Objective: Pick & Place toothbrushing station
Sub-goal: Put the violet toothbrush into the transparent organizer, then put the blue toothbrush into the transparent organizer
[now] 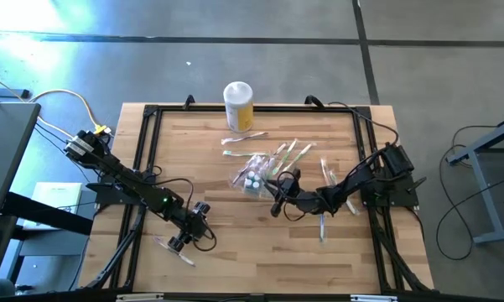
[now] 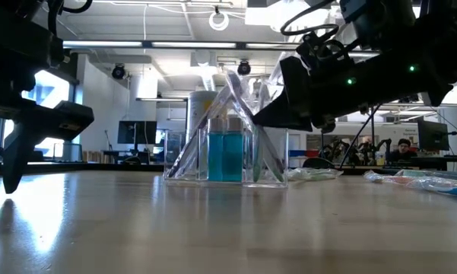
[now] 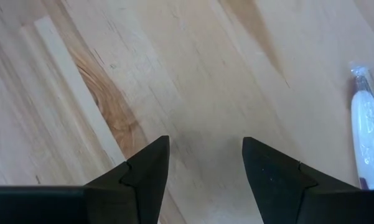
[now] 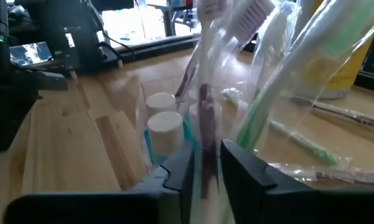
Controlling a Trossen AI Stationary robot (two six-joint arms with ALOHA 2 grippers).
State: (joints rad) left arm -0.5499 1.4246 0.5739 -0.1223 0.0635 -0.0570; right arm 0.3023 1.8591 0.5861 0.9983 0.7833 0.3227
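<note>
Fingers of my right gripper (image 4: 205, 163) stand a narrow gap apart with a clear-wrapped toothbrush with a dark red handle (image 4: 205, 106) between them; I cannot tell whether they press on it. That gripper sits right beside the toothbrushing station, a small clear plastic container (image 1: 254, 178) near the middle of the wooden table (image 1: 235, 252). From table height I see the container (image 2: 226, 156) holding blue tubes and several wrapped toothbrushes leaning across each other. More wrapped toothbrushes (image 1: 243, 137) lie loose behind it, near a tall yellow jar with a white lid (image 1: 238, 106) by the far edge. My left gripper (image 3: 205, 163) hovers over bare wood towards the near left, fingers apart and empty, one wrapped white toothbrush (image 3: 364, 124) just beside it.
</note>
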